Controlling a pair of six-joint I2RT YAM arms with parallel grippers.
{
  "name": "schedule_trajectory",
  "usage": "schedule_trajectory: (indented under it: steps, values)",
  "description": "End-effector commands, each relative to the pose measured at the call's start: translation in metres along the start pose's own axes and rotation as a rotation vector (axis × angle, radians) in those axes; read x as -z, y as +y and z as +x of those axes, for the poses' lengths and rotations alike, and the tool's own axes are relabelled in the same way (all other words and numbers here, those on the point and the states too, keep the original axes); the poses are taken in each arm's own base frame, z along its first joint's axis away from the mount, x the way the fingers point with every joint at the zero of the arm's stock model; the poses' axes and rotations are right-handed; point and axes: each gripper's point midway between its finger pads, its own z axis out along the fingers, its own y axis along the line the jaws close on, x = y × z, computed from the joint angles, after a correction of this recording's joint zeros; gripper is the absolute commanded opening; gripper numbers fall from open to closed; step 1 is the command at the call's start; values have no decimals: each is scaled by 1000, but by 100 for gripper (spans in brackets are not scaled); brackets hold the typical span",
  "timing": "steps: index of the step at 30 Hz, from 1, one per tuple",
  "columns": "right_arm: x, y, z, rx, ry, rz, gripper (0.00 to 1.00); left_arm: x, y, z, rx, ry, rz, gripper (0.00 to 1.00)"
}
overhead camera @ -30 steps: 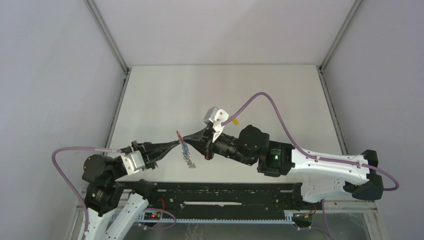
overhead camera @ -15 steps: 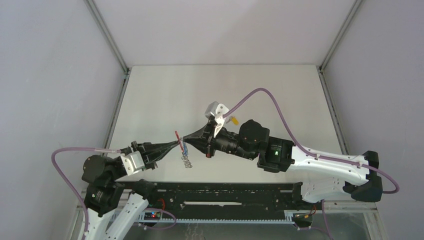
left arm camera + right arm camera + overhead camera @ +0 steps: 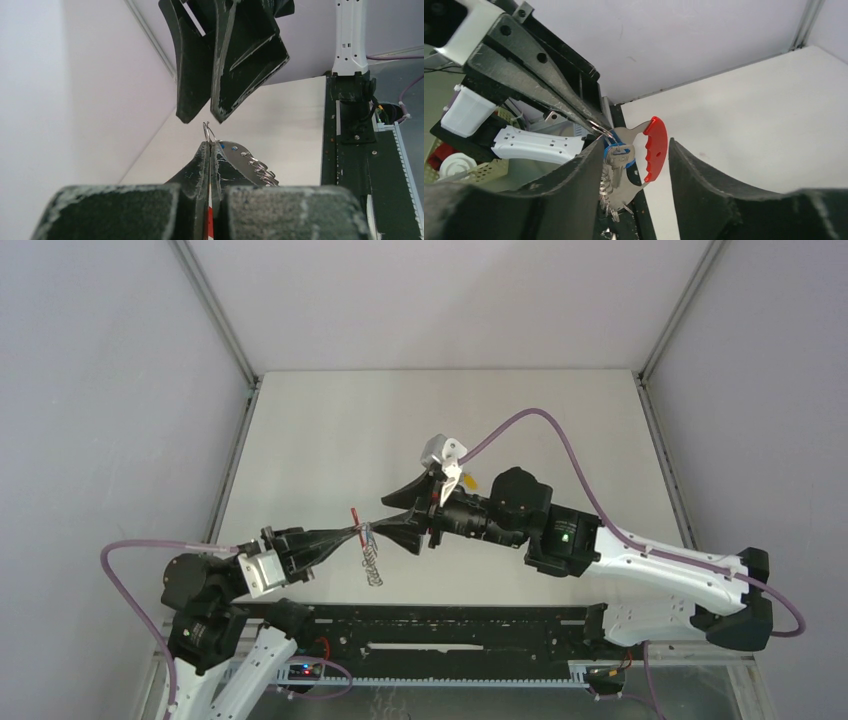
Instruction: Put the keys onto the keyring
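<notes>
Opened from its earlier closed grip, my right gripper (image 3: 631, 156) now flanks the keyring (image 3: 654, 148) and the silver key (image 3: 618, 158) hanging against it, fingers parted, while my left gripper (image 3: 355, 533), clamped shut, holds that keyring above the table (image 3: 330, 420).

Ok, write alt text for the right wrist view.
The open right pincer flanks a keyring with a red tag; a silver key hangs at its ring. The left pincer pinches that ring from the upper left, above a white table.
</notes>
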Motion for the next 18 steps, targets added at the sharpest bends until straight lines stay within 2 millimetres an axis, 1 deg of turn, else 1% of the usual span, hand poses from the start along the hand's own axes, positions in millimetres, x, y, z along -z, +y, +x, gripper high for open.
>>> schedule_trajectory:
  steps: [1,3,5,8,11,15,18]
  values:
    - [22,16,-42,61,-87,-86,62,-1,-1,-9,-14,-33,14,0]
    - [28,19,-47,83,-96,-119,66,-2,-1,-10,-1,-35,15,0]
    - [33,20,-43,89,-61,-155,69,-3,-1,-12,11,-39,18,0]
    - [36,19,-43,117,-36,-188,71,-4,-3,-15,32,-46,33,0]
    - [35,24,-44,154,-30,-250,71,-5,-8,-17,63,-49,67,0]
    - [33,32,-47,189,-4,-388,69,-7,-15,-19,103,-53,112,0]
    - [35,42,-41,199,36,-503,68,-7,-17,-21,115,-55,129,0]
